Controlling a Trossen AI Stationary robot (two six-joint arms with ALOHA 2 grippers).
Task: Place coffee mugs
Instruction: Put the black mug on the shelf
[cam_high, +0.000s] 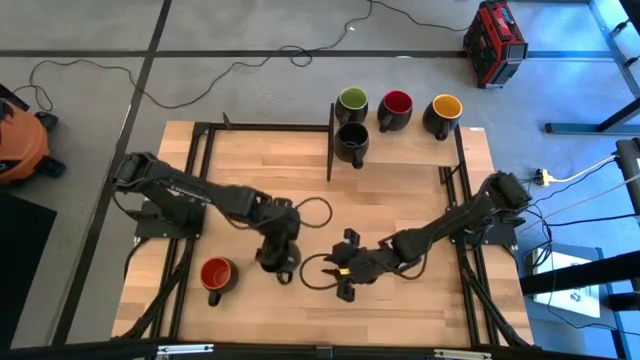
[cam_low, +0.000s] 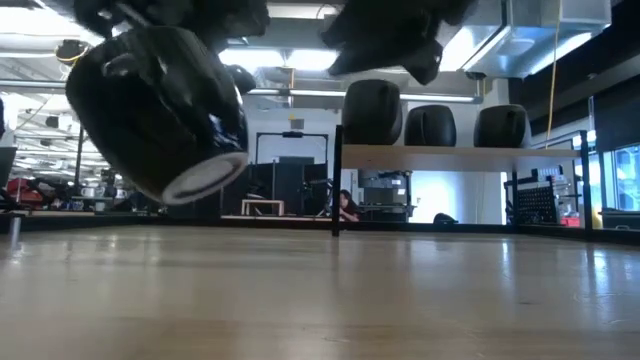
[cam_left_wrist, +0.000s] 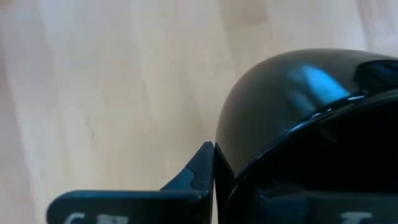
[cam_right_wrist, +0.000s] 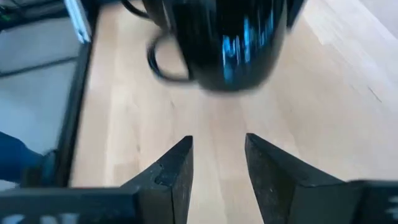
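Note:
A black coffee mug (cam_low: 160, 100) hangs tilted above the table's near middle, with my left gripper (cam_high: 278, 258) shut on it. Just to its right, my right gripper (cam_high: 345, 272) stands open, its fingers (cam_right_wrist: 177, 171) apart with nothing between them, pointing at that mug (cam_right_wrist: 230, 43) and its handle (cam_right_wrist: 163, 62). A red-inside mug (cam_high: 216, 275) stands on its base on the table near the left front. On the far shelf (cam_high: 400, 150) stand a green-inside mug (cam_high: 352, 100), a red-inside one (cam_high: 397, 103), a yellow-inside one (cam_high: 446, 107) and a black one (cam_high: 351, 143). My left gripper holds the black mug at its rim (cam_left_wrist: 227, 155). One finger (cam_left_wrist: 198, 171) lies against the outside of the wall; the mug hides the other. The fingers come from above, slanting down. The mug is lifted clear and tilted, its pale base (cam_low: 205, 178) slanting down.
A black metal frame (cam_high: 200, 150) runs along the table's left, right and far sides, and an upright post (cam_high: 331, 140) stands at the shelf's left end. Cable loops (cam_high: 318, 210) trail from both wrists. Bare wood (cam_high: 420, 310) lies at the near right.

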